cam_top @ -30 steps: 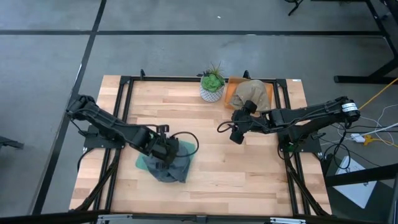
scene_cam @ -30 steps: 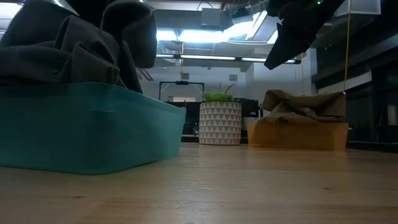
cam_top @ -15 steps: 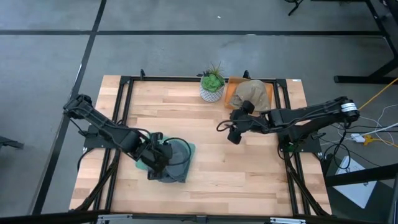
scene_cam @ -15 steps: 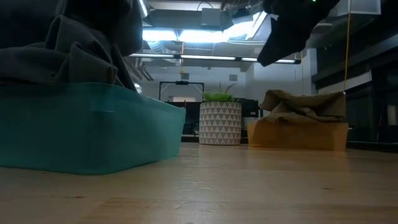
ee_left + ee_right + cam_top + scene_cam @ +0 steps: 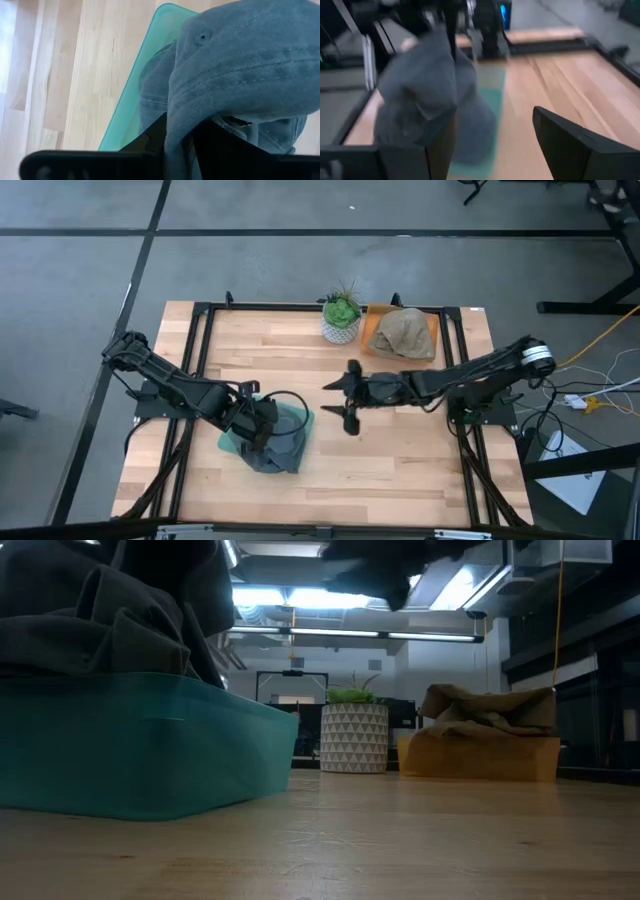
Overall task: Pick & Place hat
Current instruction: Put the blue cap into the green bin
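A grey denim hat (image 5: pixel 282 442) lies heaped in a teal tray (image 5: pixel 230 444) at the table's near left. It rises above the tray's wall (image 5: pixel 150 745) in the low view. My left gripper (image 5: pixel 256 426) stands over the hat's left side, shut on its cloth. My right gripper (image 5: pixel 338 402) hovers open at mid-table, pointing level toward the hat (image 5: pixel 420 95), with nothing between its fingers (image 5: pixel 570 145). A tan hat (image 5: pixel 403 332) lies on an orange tray (image 5: pixel 372 340) at the far right. My left gripper pinches a raised fold of the grey hat (image 5: pixel 178 134) between its two fingers (image 5: pixel 154 134). The fingers come from above, slanting down. The rest of the hat bulges beyond the fingers and sits in the teal tray (image 5: pixel 131 95).
A potted plant (image 5: pixel 341 318) in a white patterned pot (image 5: pixel 353 738) stands at the far edge beside the orange tray (image 5: pixel 480 755). Bare wood (image 5: pixel 400 460) lies between the teal tray and the table's right and near edges.
My right gripper has swung away from the orange tray toward the table's left and now points level at the grey hat. It has stayed open. My left gripper has kept over the teal tray with the hat.
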`<state>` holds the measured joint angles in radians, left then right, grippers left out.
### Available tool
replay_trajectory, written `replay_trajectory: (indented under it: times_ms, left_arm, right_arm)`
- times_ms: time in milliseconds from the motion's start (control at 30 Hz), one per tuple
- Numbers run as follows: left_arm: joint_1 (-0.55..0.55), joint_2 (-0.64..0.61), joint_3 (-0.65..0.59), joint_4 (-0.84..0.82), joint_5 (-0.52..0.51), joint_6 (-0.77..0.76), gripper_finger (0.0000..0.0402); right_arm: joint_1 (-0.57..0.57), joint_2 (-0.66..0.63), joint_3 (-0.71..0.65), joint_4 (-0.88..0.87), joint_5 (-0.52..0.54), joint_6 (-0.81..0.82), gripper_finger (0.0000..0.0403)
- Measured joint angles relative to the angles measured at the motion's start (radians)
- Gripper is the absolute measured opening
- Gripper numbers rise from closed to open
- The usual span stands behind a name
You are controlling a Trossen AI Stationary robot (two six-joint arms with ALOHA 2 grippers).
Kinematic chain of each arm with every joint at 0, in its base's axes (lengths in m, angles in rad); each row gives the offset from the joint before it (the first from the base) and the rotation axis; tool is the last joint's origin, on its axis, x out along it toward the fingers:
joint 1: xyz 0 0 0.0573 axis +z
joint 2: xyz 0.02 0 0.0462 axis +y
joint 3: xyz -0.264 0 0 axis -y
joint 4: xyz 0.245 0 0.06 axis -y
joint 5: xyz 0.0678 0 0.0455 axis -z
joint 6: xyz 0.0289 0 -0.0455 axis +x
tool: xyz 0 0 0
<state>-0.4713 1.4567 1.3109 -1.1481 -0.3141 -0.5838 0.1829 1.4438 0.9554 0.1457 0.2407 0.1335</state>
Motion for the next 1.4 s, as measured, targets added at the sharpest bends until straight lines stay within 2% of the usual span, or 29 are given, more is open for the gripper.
replay_trajectory:
  times_ms: [167,367,533,800,933,1133,1267,1400]
  left_arm:
    - [0.004,0.0,0.0,0.0,-0.006,-0.005,0.0055]
    - [0.004,0.0,-0.001,0.0,-0.049,-0.053,0.0027]
    - [0.004,0.0,-0.001,0.0,-0.067,-0.075,0.0006]
    - [0.0,0.0,-0.001,0.001,-0.081,-0.125,0.0013]
    - [0.0,0.0,-0.001,0.002,-0.081,-0.128,0.0006]
    - [0.0,0.0,-0.001,0.007,-0.078,-0.128,0.0012]
    - [-0.001,0.0,-0.001,0.006,-0.075,-0.114,0.0012]
    - [-0.001,0.0,-0.001,0.004,-0.035,-0.074,0.0005]
  right_arm:
    - [0.024,0.131,0.0,0.307,-0.001,-0.005,0.0255]
    - [0.051,0.247,0.003,0.535,-0.056,0.037,0.0255]
    - [0.06,0.318,0.062,0.531,-0.106,0.082,0.0255]
    - [0.077,0.416,0.163,0.504,-0.14,0.127,0.0255]
    - [0.084,0.44,0.205,0.463,-0.13,0.147,0.0255]
    - [0.084,0.474,0.258,0.355,-0.051,0.174,0.0252]
    - [0.083,0.492,0.267,0.334,-0.05,0.156,0.0212]
    - [0.083,0.492,0.267,0.281,-0.05,0.141,0.0119]
